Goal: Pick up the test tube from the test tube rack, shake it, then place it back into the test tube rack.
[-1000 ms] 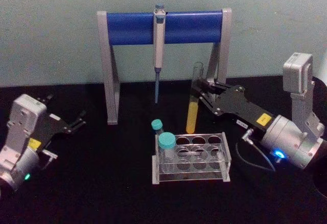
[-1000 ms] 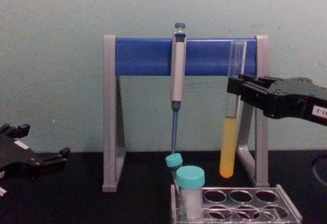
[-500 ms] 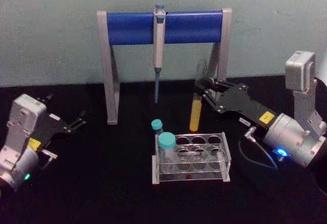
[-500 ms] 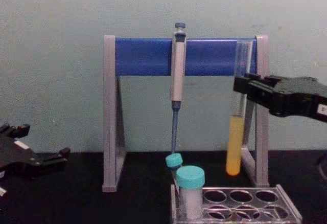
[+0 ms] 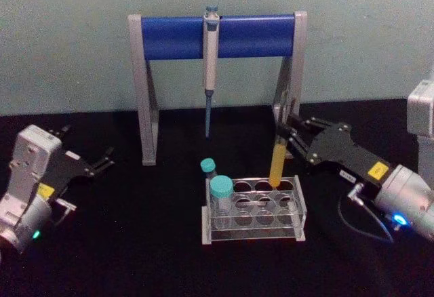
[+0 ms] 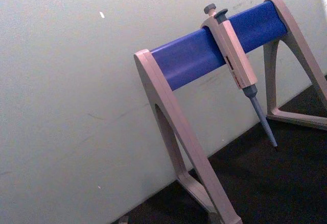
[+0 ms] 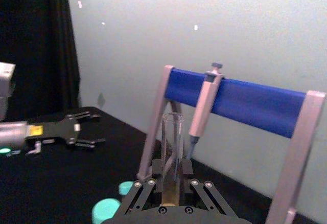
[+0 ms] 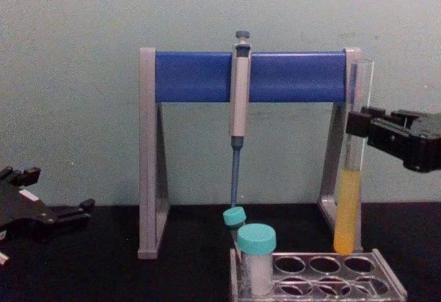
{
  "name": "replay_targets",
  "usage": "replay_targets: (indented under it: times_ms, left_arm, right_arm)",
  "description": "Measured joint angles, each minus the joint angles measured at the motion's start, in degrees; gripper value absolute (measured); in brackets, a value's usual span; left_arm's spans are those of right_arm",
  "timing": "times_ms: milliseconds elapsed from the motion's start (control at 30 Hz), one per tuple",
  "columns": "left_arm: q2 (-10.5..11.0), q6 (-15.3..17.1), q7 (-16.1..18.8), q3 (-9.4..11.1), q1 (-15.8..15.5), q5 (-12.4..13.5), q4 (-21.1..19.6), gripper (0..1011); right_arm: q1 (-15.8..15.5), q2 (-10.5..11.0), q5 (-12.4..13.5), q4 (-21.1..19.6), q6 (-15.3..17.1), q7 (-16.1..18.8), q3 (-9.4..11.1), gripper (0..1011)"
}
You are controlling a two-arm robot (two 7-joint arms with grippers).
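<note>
Test tube — upright, yellow-orange liquid in its lower part, clamped in the jaws of the right gripper. Its round bottom is at the back-right hole of the test tube rack; cannot tell whether it has entered. Left gripper — parked low at the left, jaws wide. 2 teal-capped vials stand in the rack's left holes.

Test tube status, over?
Right gripper shut on test tube, upright, tip just above back row of test tube rack. Left gripper open, parked left. Teal-capped vials at rack's left end, clear.
</note>
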Motion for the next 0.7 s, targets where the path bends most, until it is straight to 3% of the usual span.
replay_targets:
  times_ms: [233, 500, 700]
  left_arm:
    - [0.0, 0.0, 0.0, 0.0, 0.0, 0.0, 0.0, 1001]
    - [0.0, 0.0, 0.0, 0.0, 0.0, 0.0, 0.0, 1001]
    - [0.0, 0.0, 0.0, 0.0, 0.0, 0.0, 0.0, 1001]
  right_arm:
    - [-0.9, 0.3, 1.1, -1.5, 0.3, 1.8, -1.1, 221]
    - [2.2, -1.4, 1.2, 0.1, 0.4, 2.3, -3.4, 221]
    - [4.8, -2.7, 0.3, 2.5, 0.1, 1.6, -4.1, 221]
